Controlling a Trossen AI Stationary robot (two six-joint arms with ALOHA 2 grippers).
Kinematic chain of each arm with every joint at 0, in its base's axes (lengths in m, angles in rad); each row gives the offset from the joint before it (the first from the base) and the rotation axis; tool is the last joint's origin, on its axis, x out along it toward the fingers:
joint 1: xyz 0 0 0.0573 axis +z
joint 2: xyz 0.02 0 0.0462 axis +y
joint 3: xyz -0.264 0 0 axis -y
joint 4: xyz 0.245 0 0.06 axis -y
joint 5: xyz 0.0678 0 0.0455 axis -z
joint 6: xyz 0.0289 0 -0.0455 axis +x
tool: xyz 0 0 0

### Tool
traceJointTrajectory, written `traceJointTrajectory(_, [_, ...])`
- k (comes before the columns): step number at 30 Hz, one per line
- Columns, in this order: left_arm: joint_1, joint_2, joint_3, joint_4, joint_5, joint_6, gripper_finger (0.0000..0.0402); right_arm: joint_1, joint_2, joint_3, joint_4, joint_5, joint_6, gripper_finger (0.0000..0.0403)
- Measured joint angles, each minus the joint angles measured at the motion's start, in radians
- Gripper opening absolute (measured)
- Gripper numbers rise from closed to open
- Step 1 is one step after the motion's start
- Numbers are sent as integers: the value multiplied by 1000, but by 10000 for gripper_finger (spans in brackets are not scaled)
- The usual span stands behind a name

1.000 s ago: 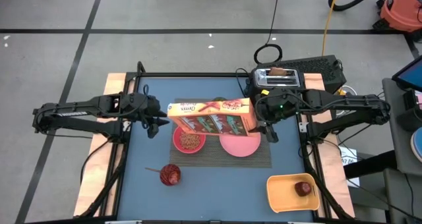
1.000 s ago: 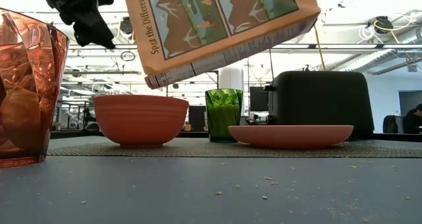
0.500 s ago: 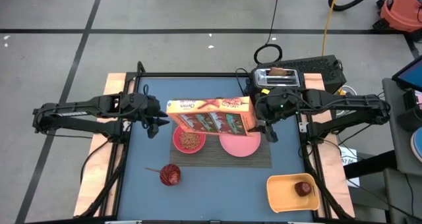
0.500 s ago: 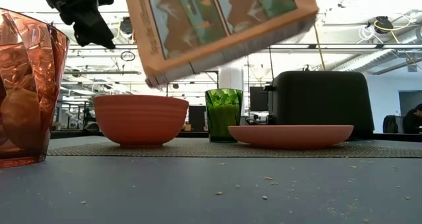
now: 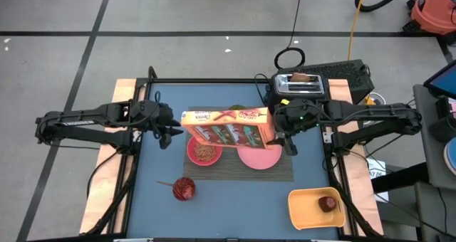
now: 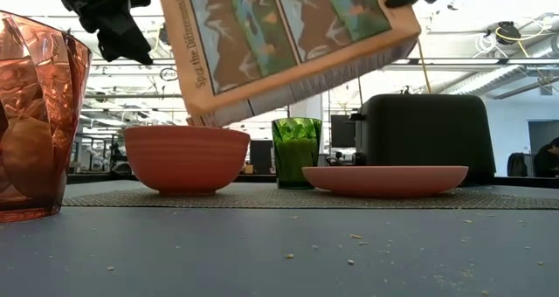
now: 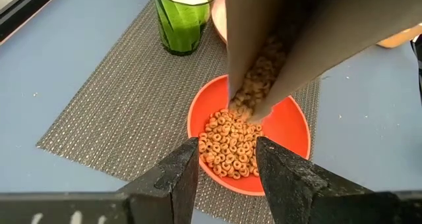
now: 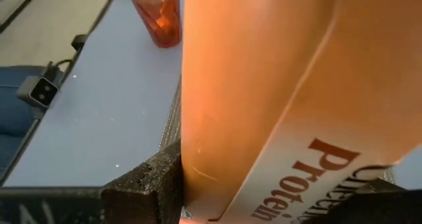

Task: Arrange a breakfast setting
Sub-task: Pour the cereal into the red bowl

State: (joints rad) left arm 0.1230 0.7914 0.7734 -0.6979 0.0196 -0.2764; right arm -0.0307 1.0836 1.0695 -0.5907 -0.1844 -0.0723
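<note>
My right gripper (image 5: 281,134) is shut on the Cheerios cereal box (image 5: 226,126), which hangs tilted above the dark striped placemat (image 5: 281,172). The box's open end (image 7: 260,79) is over the pink-red bowl (image 7: 290,128), which holds cereal rings. The larger pink plate (image 5: 258,156) lies on the mat to the bowl's right. My left gripper (image 5: 167,135) is open and empty, left of the bowl. The toast slice (image 5: 303,77) stands in the black toaster. The red apple (image 5: 328,203) lies in the orange tray. The wooden-handled spoon (image 5: 166,184) sticks out of a red glass. My right gripper pinches the box between its two fingers (image 8: 148,181) near its closed end (image 8: 217,178), coming at a slant from above on the table's right side. The box is lifted clear and tilted, its open end lowest, just above the bowl (image 6: 186,157).
A green glass (image 6: 297,150) stands on the mat behind the bowl, mostly under the box. The black toaster (image 5: 299,85) is at the far right. The red glass (image 5: 184,188) stands near the front, and the orange tray (image 5: 315,208) at the front right.
My right gripper has shifted slightly toward the table's left and rocked the box: its open end rose a little, then dipped back toward the bowl, and its printed face has turned more toward the near edge.
</note>
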Motion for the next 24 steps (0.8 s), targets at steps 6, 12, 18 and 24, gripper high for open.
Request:
traceJointTrajectory(6, [0, 0, 0, 1, 0, -1, 157, 0, -16, 22, -35, 0, 4, 208])
traceJointTrajectory(12, [0, 0, 0, 15, 0, -3, 157, 0, -12, 33, -20, -1, 28, 208])
traceJointTrajectory(18, [0, 0, 0, 16, 0, -14, 157, 0, -16, 25, -68, -1, 12, 208])
traceJointTrajectory(24, [0, 0, 0, 15, 0, -10, 157, 0, -35, 28, -14, -1, 26, 208])
